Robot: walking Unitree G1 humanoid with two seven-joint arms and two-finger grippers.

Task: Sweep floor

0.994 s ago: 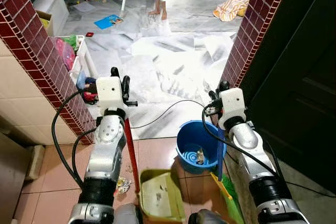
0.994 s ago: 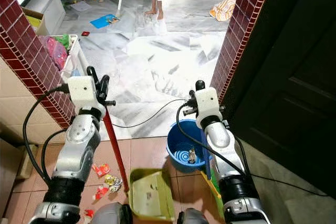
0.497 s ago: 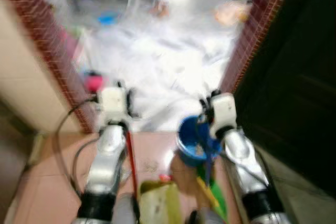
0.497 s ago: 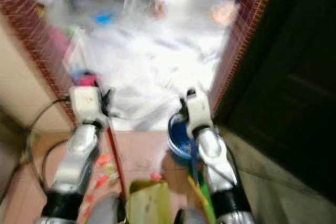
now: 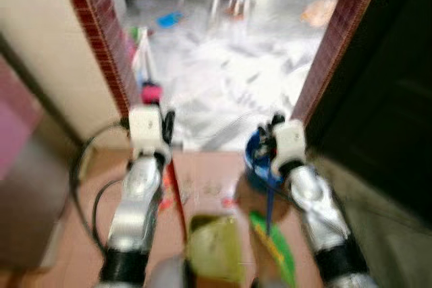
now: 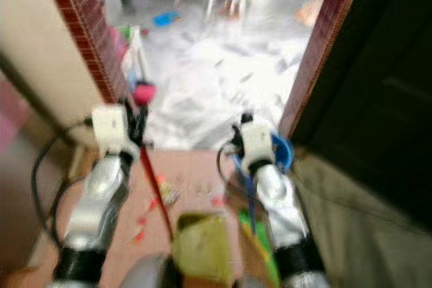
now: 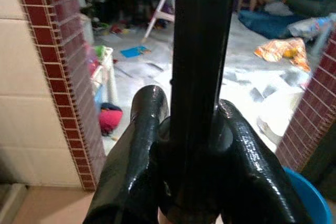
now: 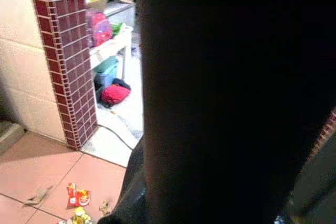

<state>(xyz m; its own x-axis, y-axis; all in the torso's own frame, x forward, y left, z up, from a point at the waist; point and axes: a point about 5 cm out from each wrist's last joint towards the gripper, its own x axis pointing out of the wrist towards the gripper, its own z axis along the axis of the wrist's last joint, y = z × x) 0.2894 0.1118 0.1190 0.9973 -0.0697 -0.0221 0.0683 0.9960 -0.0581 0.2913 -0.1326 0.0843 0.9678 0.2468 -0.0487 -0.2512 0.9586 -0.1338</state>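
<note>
Left end effector (image 7: 181, 145): clenched on the dustpan handle (image 5: 177, 193), a thin red rod that runs down and inward from the fingers (image 7: 137, 145). In the left wrist view both fingers press against the dark rod from either side.

Dustpan (image 5: 214, 247): yellow-green, on the terracotta floor (image 5: 209, 180) below and between the two end effectors, at the foot of the red handle.

Right end effector (image 5: 277, 141): beside the blue bucket; clenched on a blue broom handle (image 5: 268, 197). The handle drops from just under it to a green broom head (image 5: 271, 247) on the floor, right of the dustpan. In the right wrist view a dark upright shape blocks most of the picture.

Bucket (image 5: 255, 163): blue, on the floor just behind the right end effector, near the brick doorpost (image 5: 334, 38).

Litter (image 8: 77, 196): red and yellow wrappers on the tiles, below the left end effector and left of the dustpan handle.

Brick pillar (image 5: 101, 28): beyond the left end effector, with a white rack (image 7: 105, 74) and a pink bundle (image 7: 110, 119) at its far side.

Both eye views are blurred.
</note>
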